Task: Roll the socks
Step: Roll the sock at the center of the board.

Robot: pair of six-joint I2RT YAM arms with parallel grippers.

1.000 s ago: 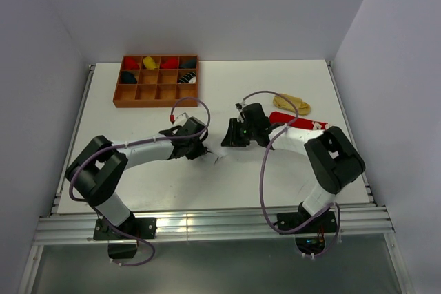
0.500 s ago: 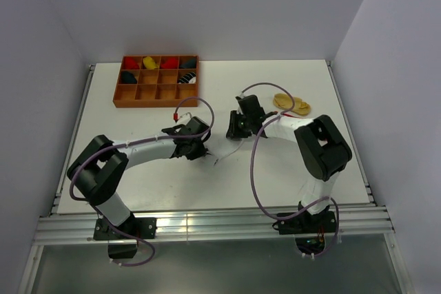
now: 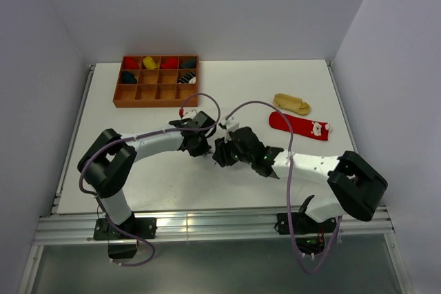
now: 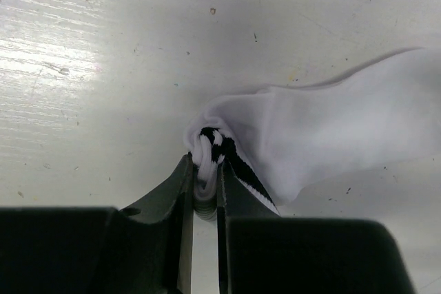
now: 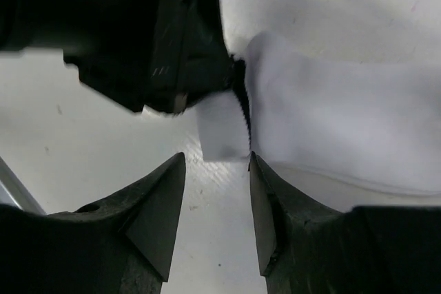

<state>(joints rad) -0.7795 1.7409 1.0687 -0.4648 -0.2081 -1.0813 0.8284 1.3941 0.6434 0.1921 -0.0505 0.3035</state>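
Observation:
The white sock (image 4: 331,125) lies crumpled on the table, its black-striped cuff (image 4: 210,144) pinched in my left gripper (image 4: 205,170), which is shut on it. In the right wrist view the same white sock (image 5: 344,122) spreads just beyond my right gripper (image 5: 216,162), whose jaws stand open around a folded edge without clamping it. From above, the left gripper (image 3: 200,144) and the right gripper (image 3: 221,151) meet at the table's middle and hide that sock. The red sock (image 3: 298,126) and the tan-yellow sock (image 3: 291,104) lie flat at the right.
A brown wooden compartment tray (image 3: 156,93) with several rolled socks in its back cells stands at the back left. The left gripper's black body (image 5: 138,39) fills the upper left of the right wrist view, very close to my right fingers.
My right arm swung from behind the sock to its near side, uncovering the red sock, and its jaws opened wider. The left gripper kept hold of the cuff.

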